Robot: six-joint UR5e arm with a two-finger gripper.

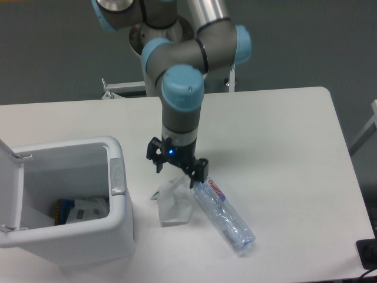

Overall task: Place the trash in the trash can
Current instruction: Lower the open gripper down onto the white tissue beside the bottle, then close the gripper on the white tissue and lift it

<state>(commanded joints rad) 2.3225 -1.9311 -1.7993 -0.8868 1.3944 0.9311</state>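
We see the bottle (224, 214) lying on the counter (283, 153) with its long axis running diagonally, red-and-white label end toward the upper left and the other end toward the lower right; the crumpled wrapper (174, 202) lies just beside it on the left, right of the open trash can (69, 203). The arm reaches straight down, its pincer (175, 173) spread wide, released, just above the wrapper's top.
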